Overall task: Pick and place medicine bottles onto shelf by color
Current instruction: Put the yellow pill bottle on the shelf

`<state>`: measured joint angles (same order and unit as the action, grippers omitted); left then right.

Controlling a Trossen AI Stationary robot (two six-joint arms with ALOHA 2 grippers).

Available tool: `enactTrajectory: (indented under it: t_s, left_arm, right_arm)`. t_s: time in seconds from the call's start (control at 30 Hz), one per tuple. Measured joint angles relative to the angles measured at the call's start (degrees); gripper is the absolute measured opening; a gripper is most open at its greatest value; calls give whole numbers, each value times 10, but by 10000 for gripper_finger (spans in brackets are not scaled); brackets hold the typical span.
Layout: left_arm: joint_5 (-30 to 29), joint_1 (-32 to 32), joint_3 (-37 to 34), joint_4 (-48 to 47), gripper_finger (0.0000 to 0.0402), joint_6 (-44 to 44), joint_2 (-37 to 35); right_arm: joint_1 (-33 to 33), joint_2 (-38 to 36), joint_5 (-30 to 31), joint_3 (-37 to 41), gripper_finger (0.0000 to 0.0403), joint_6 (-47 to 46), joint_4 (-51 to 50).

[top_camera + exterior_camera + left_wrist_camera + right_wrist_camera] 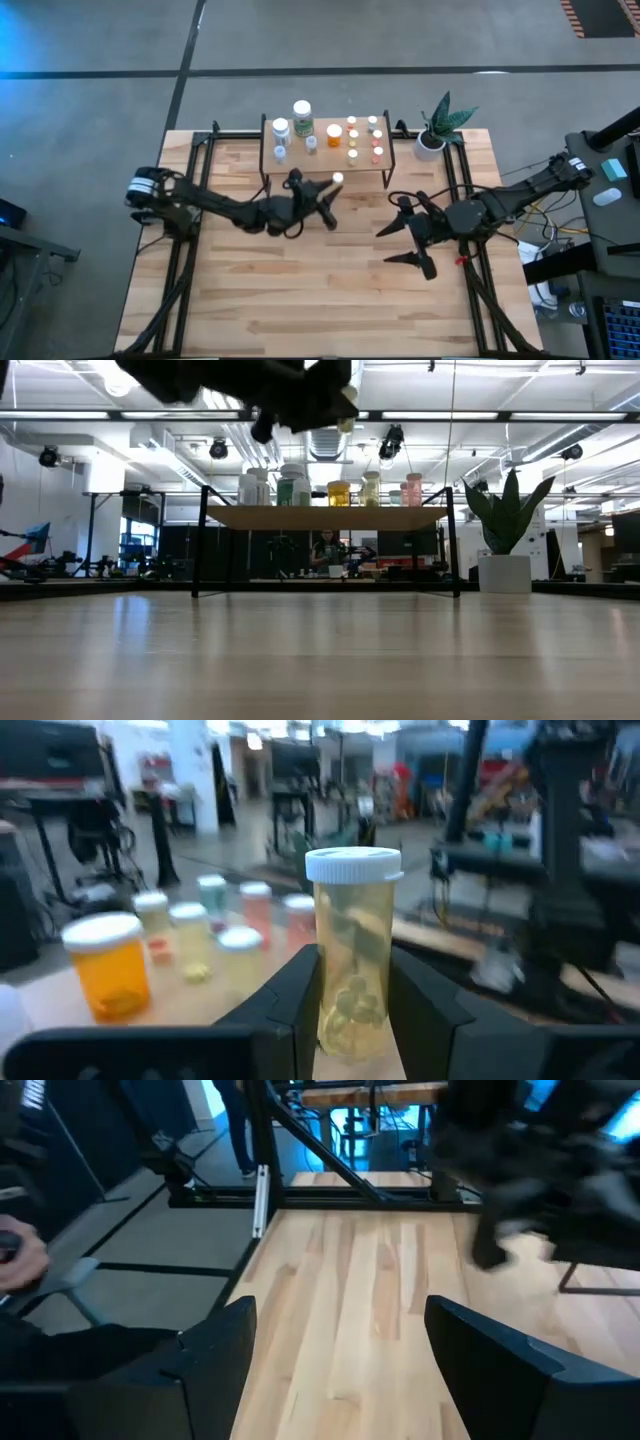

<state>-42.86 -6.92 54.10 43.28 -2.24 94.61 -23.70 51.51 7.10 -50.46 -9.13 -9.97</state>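
Spanning the scene is a planked wood table (300, 290); a small wood-topped, black-legged shelf (322, 160) carries white-capped bottles (352, 140). The right gripper (412, 240) hangs spread, empty. The left gripper (352, 1005) pinches a clear yellowish cylindrical bottle (352, 945) upright before the shelf.

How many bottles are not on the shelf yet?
1: the yellow bottle, gripped by the left tool, raised near the shelf front. Another could be hidden.
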Motion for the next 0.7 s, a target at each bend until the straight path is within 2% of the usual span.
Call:
enactTrajectory:
  t_s: [0.13, 0.5, 0.7]
  left_arm:
    - [10, 49, -12, 85, 83, 11, 30]
    - [19, 122, 16, 134, 83, 12, 114]
    - [-42, 129, 16, 164, 83, 11, 133]
  right_arm:
    - [-8, -4, 4, 0, 279, 1, -3]
    - [-9, -5, 4, 0, 279, 28, -5]
    - [-9, -5, 4, 0, 279, 37, -5]
